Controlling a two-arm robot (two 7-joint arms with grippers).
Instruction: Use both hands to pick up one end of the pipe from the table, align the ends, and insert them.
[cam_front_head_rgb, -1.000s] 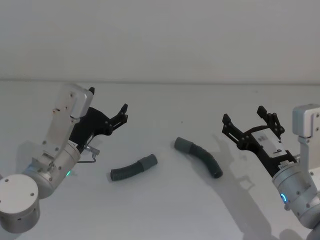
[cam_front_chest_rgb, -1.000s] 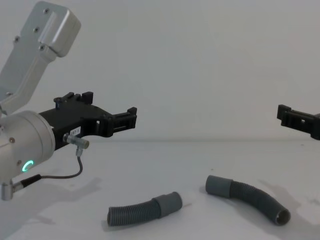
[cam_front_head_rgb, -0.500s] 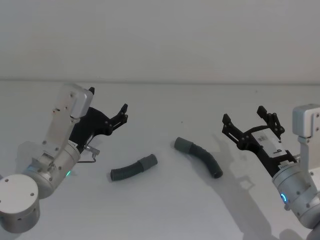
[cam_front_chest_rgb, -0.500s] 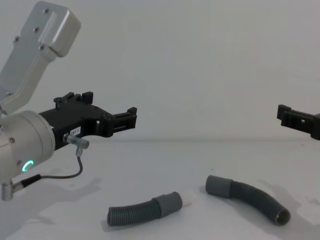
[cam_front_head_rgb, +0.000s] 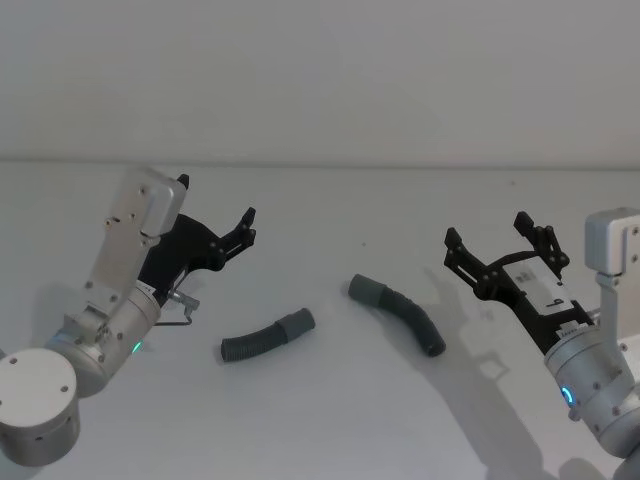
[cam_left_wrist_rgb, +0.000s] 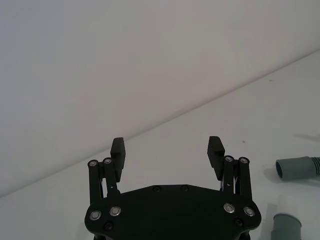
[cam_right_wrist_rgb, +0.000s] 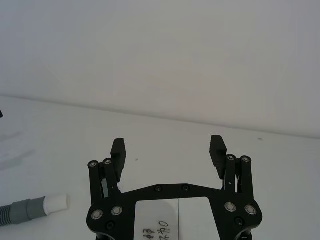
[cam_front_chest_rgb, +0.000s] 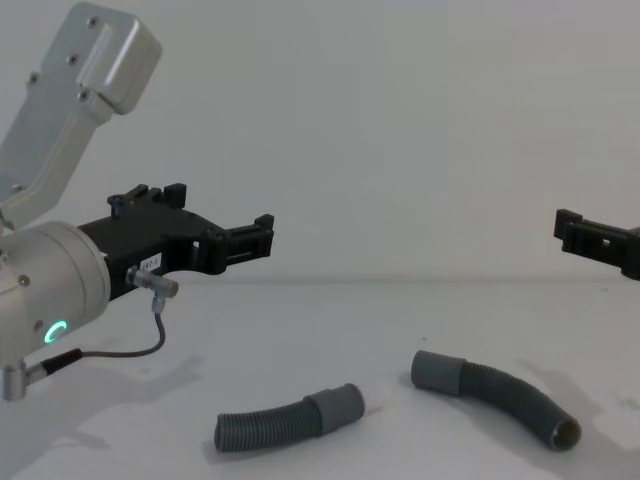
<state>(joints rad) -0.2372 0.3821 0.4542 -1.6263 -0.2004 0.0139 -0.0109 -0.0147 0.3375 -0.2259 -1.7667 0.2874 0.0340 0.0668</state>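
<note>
Task at its start: both pipe pieces lie loose on the table, nothing gripped yet

In the head view we note the left hose piece (cam_front_head_rgb: 268, 337) at 7 o'clock of centre and the right hose piece (cam_front_head_rgb: 398, 312) at 4 o'clock, both flat on the table (cam_front_head_rgb: 320, 420). Their smooth cuffs (cam_front_head_rgb: 298, 323) point toward each other with bare table between, and one carries a white stub (cam_right_wrist_rgb: 56, 202). The left gripper (cam_front_head_rgb: 215, 203) hangs clear at 11 o'clock of its piece and the right gripper (cam_front_head_rgb: 487, 232) at 2 o'clock of the other, each with jaws spread wide and empty. By our reckoning, reaching down, grasping, lifting, aligning and inserting all remain
</note>
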